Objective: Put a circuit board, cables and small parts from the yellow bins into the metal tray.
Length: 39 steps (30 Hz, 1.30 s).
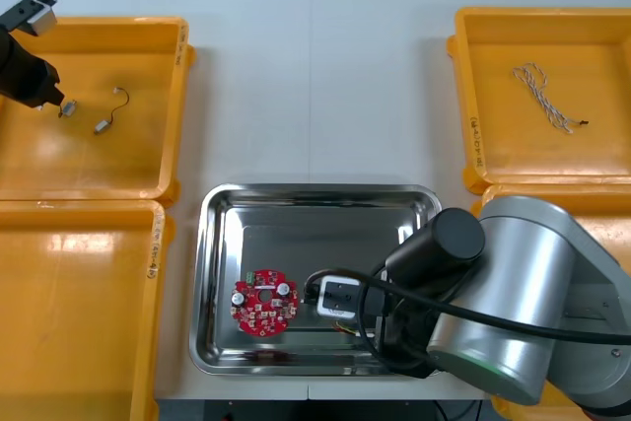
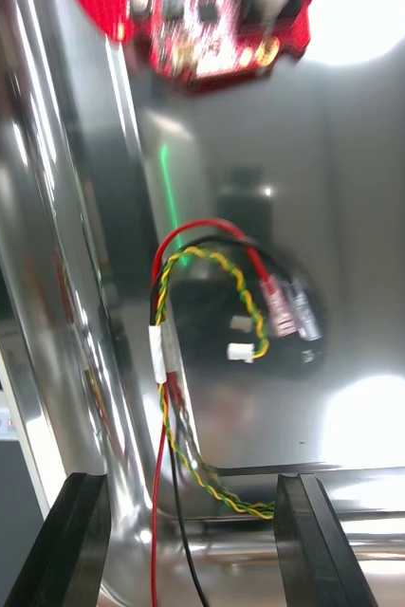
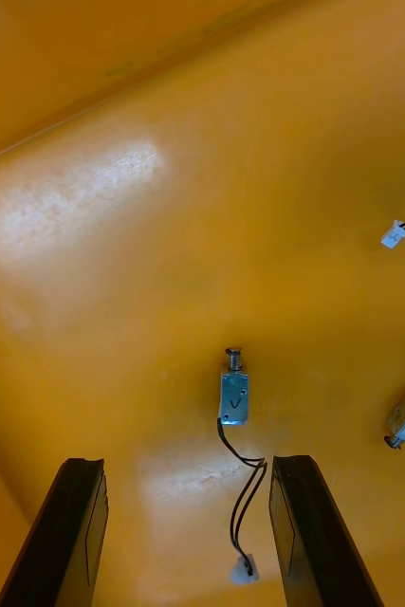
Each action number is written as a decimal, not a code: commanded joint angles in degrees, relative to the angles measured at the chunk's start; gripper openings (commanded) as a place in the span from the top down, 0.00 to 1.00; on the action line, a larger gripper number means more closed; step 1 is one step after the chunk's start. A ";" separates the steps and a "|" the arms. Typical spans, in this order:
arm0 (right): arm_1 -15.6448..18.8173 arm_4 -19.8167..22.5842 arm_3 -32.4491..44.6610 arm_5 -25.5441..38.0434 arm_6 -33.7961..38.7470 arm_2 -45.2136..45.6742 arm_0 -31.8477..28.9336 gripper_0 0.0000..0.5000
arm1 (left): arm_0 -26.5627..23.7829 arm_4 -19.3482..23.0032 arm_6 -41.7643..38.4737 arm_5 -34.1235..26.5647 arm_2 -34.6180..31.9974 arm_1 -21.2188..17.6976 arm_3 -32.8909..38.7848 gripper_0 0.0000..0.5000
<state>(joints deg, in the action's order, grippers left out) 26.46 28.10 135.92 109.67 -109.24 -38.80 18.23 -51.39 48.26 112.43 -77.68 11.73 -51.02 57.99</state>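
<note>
The right tool (image 2: 193, 479) stands released low in the metal tray (image 1: 320, 189), its fingers (image 2: 79, 531) spread to either side of the red and yellow cable (image 2: 207, 275), which lies on the tray floor near the round red circuit board (image 1: 263, 305). The left tool (image 3: 185, 463) hangs released too, over the floor of the far left yellow bin (image 1: 148, 23), with a small metal part (image 3: 233, 396) (black leads trailing from it) just ahead of its fingertips. A twisted blue and white cable (image 1: 542, 96) lies in the far right yellow bin (image 1: 471, 76).
</note>
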 commanded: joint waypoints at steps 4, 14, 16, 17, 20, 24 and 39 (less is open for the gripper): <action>0.17 6.96 3.74 0.33 2.19 9.45 3.83 0.00 | -2.23 -0.45 2.53 2.19 -1.80 1.36 -0.07 0.00; 4.12 17.69 3.83 0.33 2.28 21.93 7.96 0.00 | -0.38 -0.36 3.06 4.65 -1.01 1.71 -0.07 0.00; 5.35 19.80 3.83 0.33 2.46 24.48 8.31 0.00 | -0.03 -0.27 3.06 5.26 -0.31 1.71 -0.07 0.00; 5.70 20.32 3.83 0.33 2.55 25.09 8.40 0.00 | -0.03 -0.27 3.06 5.44 -0.22 1.71 -0.07 0.00; 7.64 22.70 3.83 0.33 2.81 27.90 8.75 0.00 | 0.59 -0.19 2.97 6.05 0.39 1.71 -0.07 0.00; 10.80 24.72 3.56 0.33 3.25 30.89 9.46 0.00 | 1.73 -0.01 3.06 6.67 0.39 1.71 -0.07 0.00; 19.94 29.73 -8.48 0.33 3.25 38.10 16.05 0.00 | 4.36 -0.10 2.97 10.53 0.75 2.85 -0.07 0.00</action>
<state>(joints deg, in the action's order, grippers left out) 43.06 57.27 129.99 109.78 -107.31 -3.16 30.54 -47.72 48.24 112.43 -68.61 11.86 -49.13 57.41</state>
